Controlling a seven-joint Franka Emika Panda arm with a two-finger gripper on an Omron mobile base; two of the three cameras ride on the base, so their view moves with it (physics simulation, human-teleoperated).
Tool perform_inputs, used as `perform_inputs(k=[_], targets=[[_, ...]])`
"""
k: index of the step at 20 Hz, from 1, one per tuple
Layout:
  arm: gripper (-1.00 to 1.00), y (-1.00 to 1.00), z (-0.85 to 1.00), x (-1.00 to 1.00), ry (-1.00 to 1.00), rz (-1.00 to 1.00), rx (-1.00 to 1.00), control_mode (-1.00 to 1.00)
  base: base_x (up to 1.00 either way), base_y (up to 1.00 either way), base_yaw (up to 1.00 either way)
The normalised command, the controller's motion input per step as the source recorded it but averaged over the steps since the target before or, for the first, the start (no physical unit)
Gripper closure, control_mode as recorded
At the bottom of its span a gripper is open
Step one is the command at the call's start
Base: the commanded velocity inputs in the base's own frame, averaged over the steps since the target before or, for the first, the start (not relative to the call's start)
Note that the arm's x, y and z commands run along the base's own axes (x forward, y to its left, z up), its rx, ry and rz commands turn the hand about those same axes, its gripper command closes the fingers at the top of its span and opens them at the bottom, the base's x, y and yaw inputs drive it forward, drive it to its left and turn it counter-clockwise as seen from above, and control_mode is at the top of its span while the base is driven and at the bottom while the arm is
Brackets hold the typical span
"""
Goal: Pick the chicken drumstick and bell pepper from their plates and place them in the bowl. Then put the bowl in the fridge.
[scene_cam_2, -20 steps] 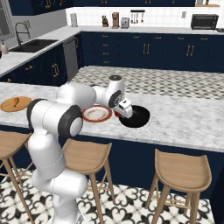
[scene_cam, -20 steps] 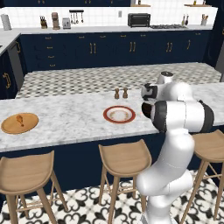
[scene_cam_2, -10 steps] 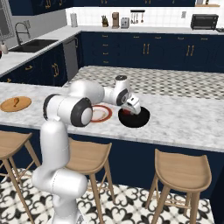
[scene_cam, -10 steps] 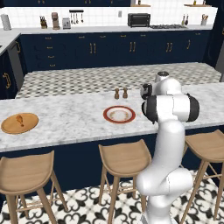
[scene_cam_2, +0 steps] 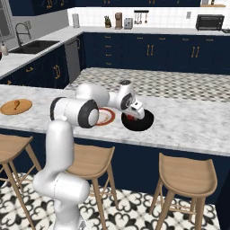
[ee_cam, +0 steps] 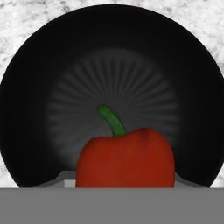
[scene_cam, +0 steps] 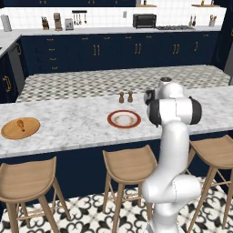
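Bell pepper [ee_cam: 126, 159] — gripped by claw [scene_cam_2: 131, 116] above bowl [scene_cam_2: 146, 123] | drumstick [scene_cam: 20, 124] — on wooden plate [scene_cam: 11, 132]

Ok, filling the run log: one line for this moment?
bell pepper: in tool, above bowl | drumstick: on wooden plate | red-rimmed plate: bare

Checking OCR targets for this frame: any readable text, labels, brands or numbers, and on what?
None readable. The bell pepper, bowl, red-rimmed plate, wooden plate and drumstick carry no print. Toaster oven and counter items along the back wall: too small to show any marking.
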Motion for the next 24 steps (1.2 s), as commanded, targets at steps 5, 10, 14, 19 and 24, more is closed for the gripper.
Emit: perform_inputs(k=[5,10,14,19,24], targets=[[1.00,-0.02,-0.35,0.02,0.02,0.05,0.00,-1.00,0.00,0.00,0.00],[1.00,-0.18,-0.16,0.09,0.02,0.06,0.00,-1.00,0.00,0.00,0.00],[1.00,-0.13,-0.13,0.23,0.07,0.04,0.00,-1.00,0.00,0.00,0.00],[-1.00,-0.04,-0.01,0.27,0.04,0.04,0.00,-1.00,0.00,0.00,0.00],[-1.00,-0.01,0.00,0.13,0.06,0.07,0.00,-1.00,0.00,0.00,0.00]])
